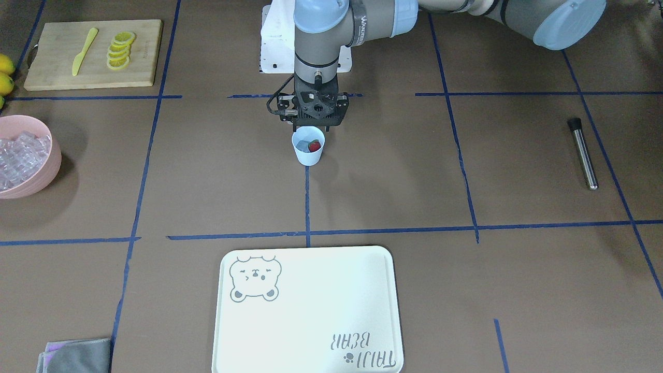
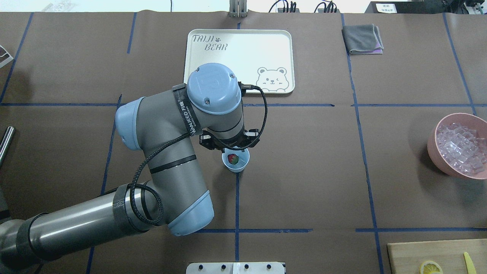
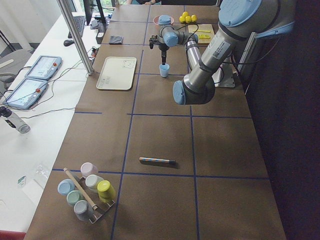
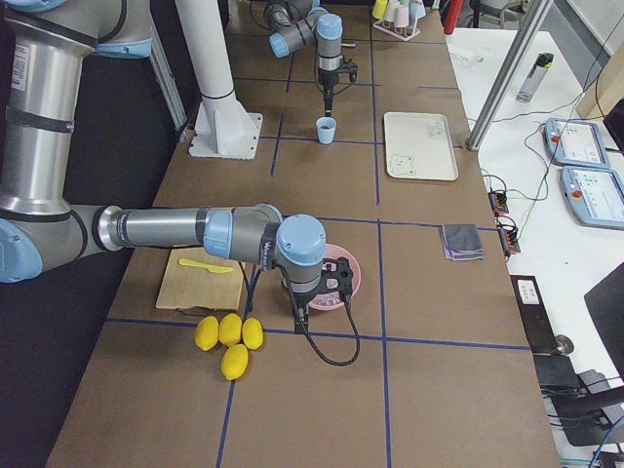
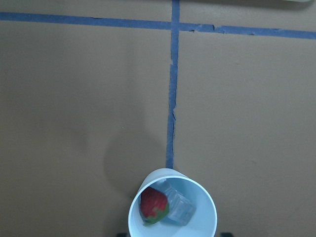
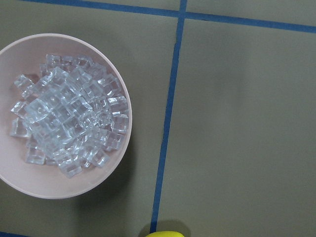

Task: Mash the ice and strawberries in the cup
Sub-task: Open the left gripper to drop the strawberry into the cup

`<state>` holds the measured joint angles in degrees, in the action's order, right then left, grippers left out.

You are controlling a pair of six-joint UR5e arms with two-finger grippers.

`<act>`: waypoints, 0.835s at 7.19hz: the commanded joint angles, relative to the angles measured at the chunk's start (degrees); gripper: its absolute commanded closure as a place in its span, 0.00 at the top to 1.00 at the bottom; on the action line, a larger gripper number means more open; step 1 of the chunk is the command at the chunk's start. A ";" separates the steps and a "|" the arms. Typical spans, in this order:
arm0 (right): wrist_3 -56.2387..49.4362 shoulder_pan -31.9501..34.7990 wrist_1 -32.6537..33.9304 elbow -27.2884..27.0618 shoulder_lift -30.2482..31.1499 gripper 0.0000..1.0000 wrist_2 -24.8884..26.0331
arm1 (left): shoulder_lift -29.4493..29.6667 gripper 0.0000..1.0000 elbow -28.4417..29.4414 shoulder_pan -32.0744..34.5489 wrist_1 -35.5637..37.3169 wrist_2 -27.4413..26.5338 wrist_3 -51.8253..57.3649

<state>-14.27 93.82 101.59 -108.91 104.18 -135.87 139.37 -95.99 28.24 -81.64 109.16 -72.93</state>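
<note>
Front cam: cup point(image 1: 308, 150) on the counter point(image 1: 207, 181), strawberry point(image 1: 314, 146) inside. The left hand point(image 1: 312, 124) is right above it, can't tell how wide it is.
Front cam, off to the side: steel muddler point(image 1: 582, 153) lies well apart, unheld, so I'd guess mashing hasn't started.
Left wrist cam: ice cube point(image 5: 180, 208) beside the berry, both whole.
Right-side cam: right hand point(image 4: 310, 297) beside the pink bowl point(image 4: 353, 273), grip unclear too.

A white bear-print tray point(image 1: 311, 311) lies on the brown worktop point(image 1: 518, 290), with a folded grey cloth point(image 1: 77, 356) near one corner. A wooden cutting board point(image 1: 145, 52) carries lemon slices point(image 1: 120, 51) and a yellow knife point(image 1: 84, 51). A pink bowl point(image 1: 49, 173) stands nearby, and a metal rod point(image 1: 583, 154) lies well apart.
</note>
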 commanded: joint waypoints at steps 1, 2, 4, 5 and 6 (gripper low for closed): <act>0.12 -0.04 -0.07 -0.07 -0.03 0.99 -0.10 | -0.93 1.00 -0.60 0.67 0.77 0.17 0.95; 0.12 -0.04 -0.07 -0.07 -0.03 0.99 -0.10 | -4.33 1.00 -2.86 2.76 1.30 0.43 4.00; 0.12 -0.21 0.02 -0.07 -0.03 0.99 -0.19 | -16.27 1.00 -13.22 8.89 3.14 3.66 16.08; 0.12 -0.21 0.02 -0.07 -0.03 0.99 -0.19 | -19.71 1.00 -14.73 14.68 4.11 8.56 25.64; 0.64 -0.39 0.02 -0.07 -0.21 0.99 -0.10 | -23.75 1.00 -15.10 19.69 3.94 11.83 33.74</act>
<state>-14.01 93.57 101.60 -108.98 104.10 -136.03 120.60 -109.60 41.76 -78.09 116.64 -49.32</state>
